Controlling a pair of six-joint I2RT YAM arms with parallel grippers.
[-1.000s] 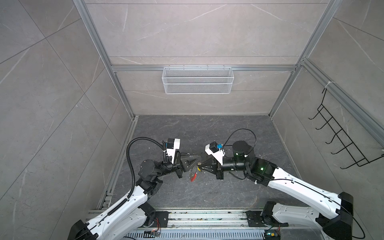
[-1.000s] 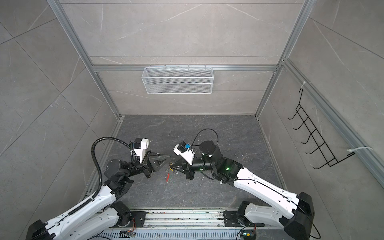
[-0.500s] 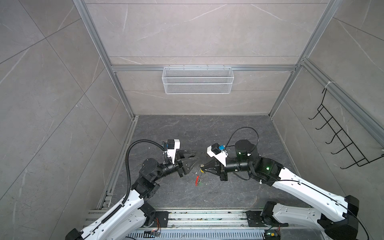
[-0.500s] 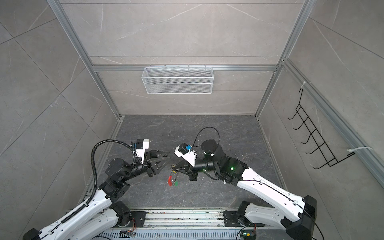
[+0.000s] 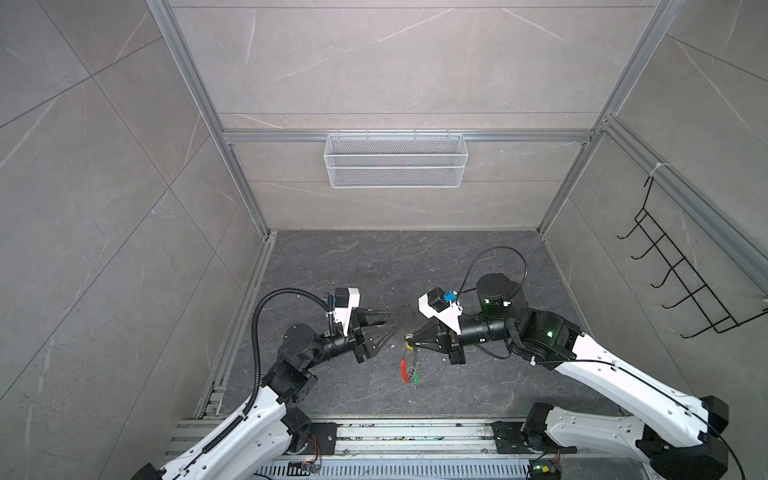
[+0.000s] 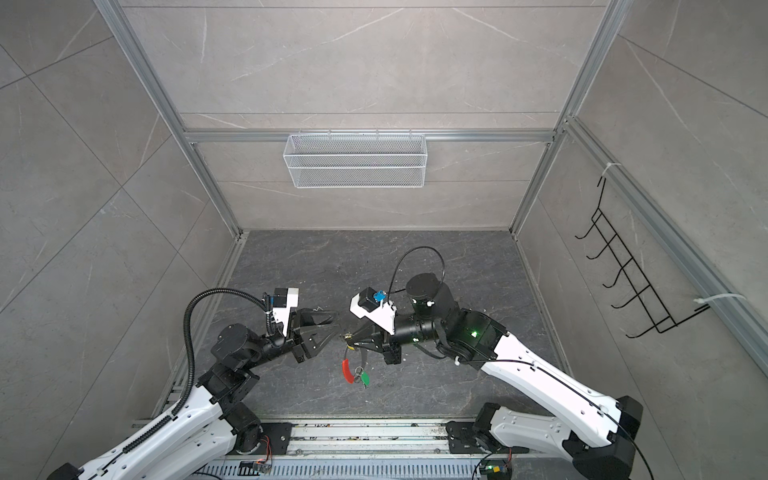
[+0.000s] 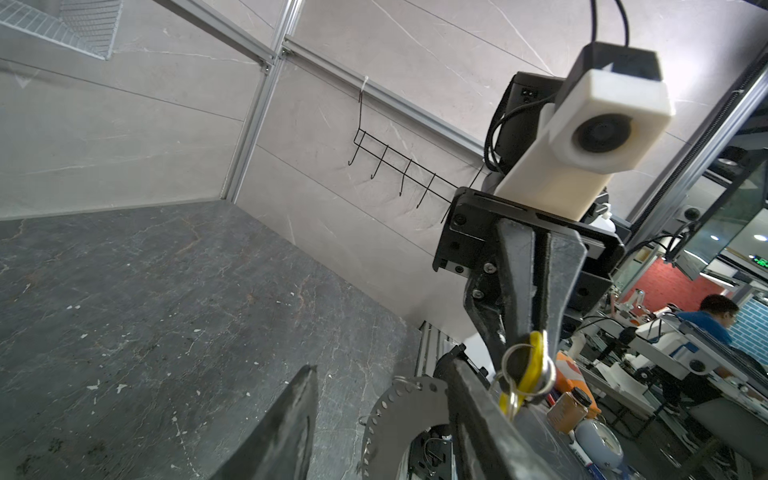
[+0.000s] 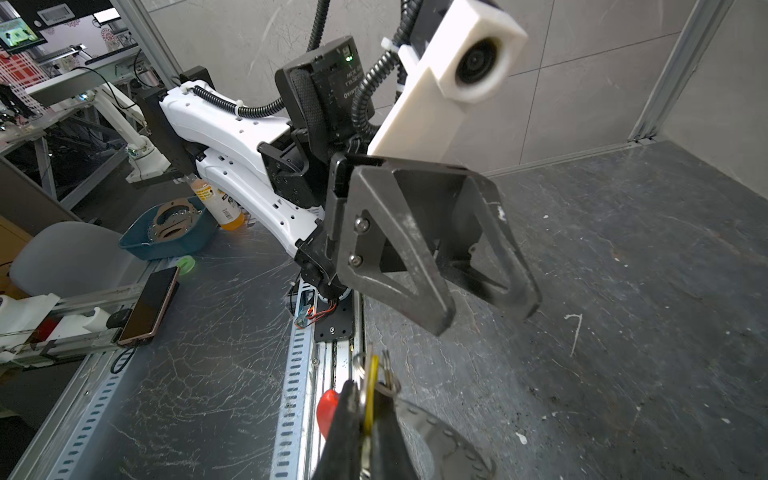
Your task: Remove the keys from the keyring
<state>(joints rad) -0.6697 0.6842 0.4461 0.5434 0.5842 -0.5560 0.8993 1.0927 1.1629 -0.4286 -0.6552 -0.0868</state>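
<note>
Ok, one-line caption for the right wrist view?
Right gripper shut on the yellow key, keyring attached; left gripper open, facing it.

A white wire basket (image 5: 395, 160) hangs far beyond the right gripper (image 5: 409, 337); a black hook rack (image 5: 685, 261) hangs well behind it.

A yellow-headed key (image 7: 536, 365), green-headed key (image 6: 365, 378), red segment (image 6: 346, 371) on a hole-dotted, seemingly grey keyring (image 7: 397, 409).
</note>
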